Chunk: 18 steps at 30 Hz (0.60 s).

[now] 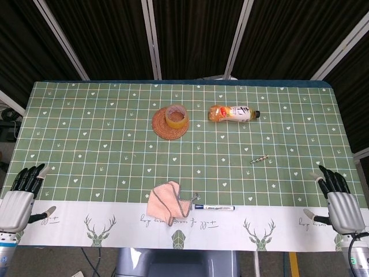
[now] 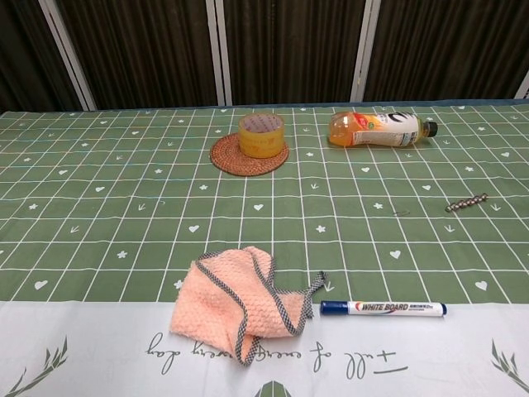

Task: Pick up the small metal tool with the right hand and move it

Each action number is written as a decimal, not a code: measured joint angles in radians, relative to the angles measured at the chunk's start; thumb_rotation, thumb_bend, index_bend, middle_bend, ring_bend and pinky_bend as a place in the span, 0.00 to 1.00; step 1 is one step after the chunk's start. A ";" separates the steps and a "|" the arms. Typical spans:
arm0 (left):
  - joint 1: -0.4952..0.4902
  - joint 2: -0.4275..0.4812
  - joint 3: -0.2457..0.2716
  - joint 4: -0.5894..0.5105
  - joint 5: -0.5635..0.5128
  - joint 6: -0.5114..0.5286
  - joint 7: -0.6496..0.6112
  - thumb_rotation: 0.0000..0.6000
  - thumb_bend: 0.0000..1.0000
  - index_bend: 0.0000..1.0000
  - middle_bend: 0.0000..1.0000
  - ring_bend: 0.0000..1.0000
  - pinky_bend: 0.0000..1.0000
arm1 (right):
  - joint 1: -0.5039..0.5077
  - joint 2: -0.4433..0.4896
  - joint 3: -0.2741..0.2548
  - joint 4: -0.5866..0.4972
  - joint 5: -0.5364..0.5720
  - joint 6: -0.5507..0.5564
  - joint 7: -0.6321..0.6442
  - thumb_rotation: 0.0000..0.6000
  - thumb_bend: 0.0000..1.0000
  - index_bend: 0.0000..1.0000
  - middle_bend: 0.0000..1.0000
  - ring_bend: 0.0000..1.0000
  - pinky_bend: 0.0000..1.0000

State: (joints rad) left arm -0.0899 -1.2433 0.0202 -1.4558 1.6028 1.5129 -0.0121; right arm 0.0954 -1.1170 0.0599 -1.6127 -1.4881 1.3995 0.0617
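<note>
The small metal tool point(image 1: 260, 159) point(image 2: 466, 203) is a thin, ridged silver bit lying flat on the green checked cloth, right of centre. My right hand point(image 1: 337, 199) hovers at the table's front right corner, well to the right of the tool and nearer than it, fingers spread and holding nothing. At the front left corner is my left hand point(image 1: 21, 196), also with its fingers apart and empty. Neither hand shows in the chest view.
A tape roll point(image 1: 176, 116) sits on a woven coaster point(image 1: 163, 128) at the back centre. An orange drink bottle point(image 1: 233, 113) lies on its side behind the tool. A pink cloth point(image 1: 166, 202) and a whiteboard marker point(image 1: 214, 206) lie near the front edge.
</note>
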 measured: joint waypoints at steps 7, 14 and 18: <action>0.000 -0.002 -0.001 -0.002 -0.003 -0.001 0.006 1.00 0.09 0.00 0.00 0.00 0.00 | 0.074 -0.042 0.047 -0.001 0.022 -0.065 -0.029 1.00 0.05 0.33 0.09 0.00 0.00; 0.000 0.004 -0.003 -0.008 -0.014 -0.010 -0.005 1.00 0.09 0.00 0.00 0.00 0.00 | 0.208 -0.170 0.103 0.062 0.089 -0.199 -0.104 1.00 0.06 0.40 0.15 0.00 0.00; -0.002 0.006 -0.004 -0.010 -0.018 -0.015 -0.007 1.00 0.09 0.00 0.00 0.00 0.00 | 0.269 -0.241 0.128 0.138 0.124 -0.250 -0.131 1.00 0.07 0.43 0.17 0.00 0.00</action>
State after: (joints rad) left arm -0.0914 -1.2374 0.0164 -1.4662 1.5846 1.4975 -0.0191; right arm 0.3642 -1.3577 0.1876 -1.4750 -1.3643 1.1494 -0.0697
